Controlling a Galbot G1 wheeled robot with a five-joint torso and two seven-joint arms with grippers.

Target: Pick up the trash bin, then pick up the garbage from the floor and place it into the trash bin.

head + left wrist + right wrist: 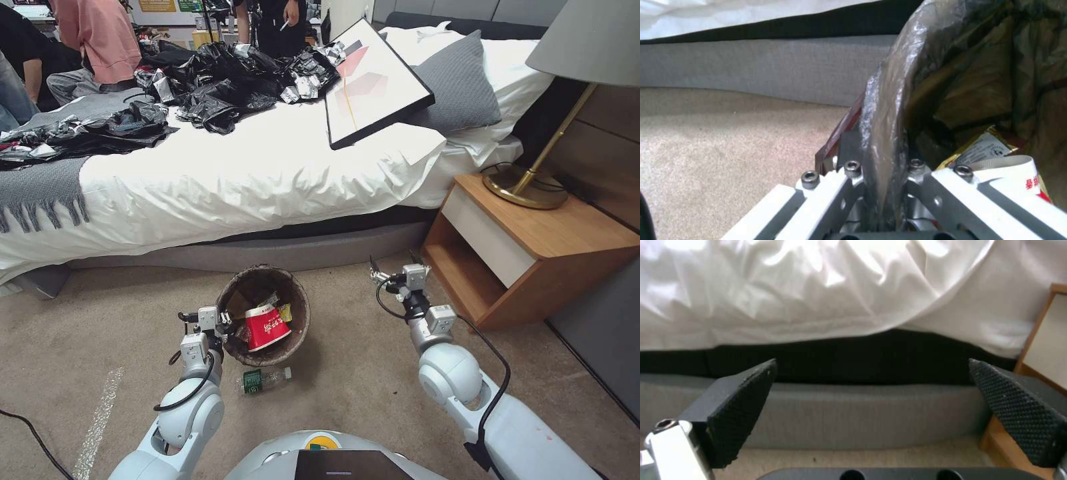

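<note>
Between the left pincer's [882, 186] fingers sits the trash bin [263, 320] rim, liner and all: clamped on it, one finger inside, one outside. Looks like step one is done, bin in hand beside the bed [233, 180]. Whether it hangs clear of the floor or rests on it: cannot tell.

Inside the bin, just beyond the left pincer: one red-and-white noodle cup [267, 328], one yellow wrapper [285, 312], something tan under them. More may be buried; not countable.

Left to do, judging by the floor: one green-labelled clear bottle [264, 379], lying on the carpet just outside the bin wall, near the left pincer and well apart from the right one. No other litter spotted on the visible carpet.

Right pincer [393, 272]: fingers wide apart, nothing between them, held above the carpet and facing the bed base, nightstand [533, 253] off to its right. Free for the bottle pick, probably.

Count:
- bins: 1
- noodle cups seen: 1
- wrappers seen: 1
- bottles on floor: 1
- pincers: 2, one loaded, one empty

Estimate: mostly done, one item outstanding.

Black bags [227, 80] and picture frame [373, 80] on the bed: not floor litter, ignored.
</note>
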